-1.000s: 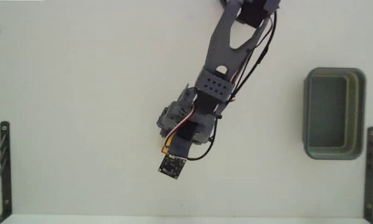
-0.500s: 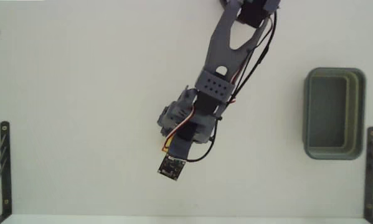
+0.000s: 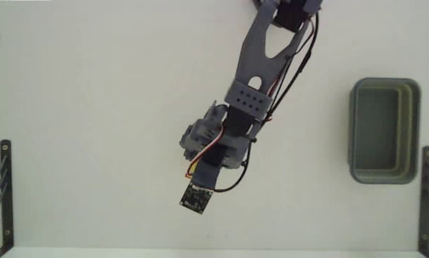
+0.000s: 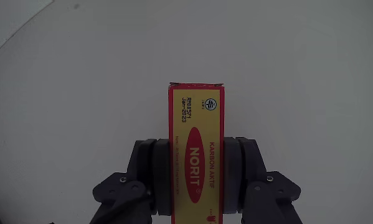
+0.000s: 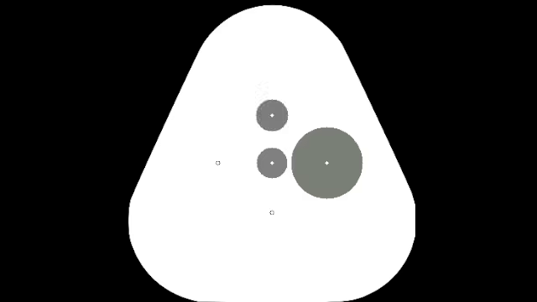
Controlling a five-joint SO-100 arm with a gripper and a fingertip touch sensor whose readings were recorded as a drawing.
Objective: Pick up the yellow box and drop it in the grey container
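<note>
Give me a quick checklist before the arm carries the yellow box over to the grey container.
1. Box in the pincer: ok. In the wrist view the pincer is shut on the yellow box, one finger on each long side.
2. Box straight in the grip: ok, it runs parallel to the fingers.
3. Box lifted off the table: cannot tell.
4. Container clear inside: ok. The fixed view shows the grey container holding nothing.
5. Path to the container: ok, bare white table between arm and container.
</note>
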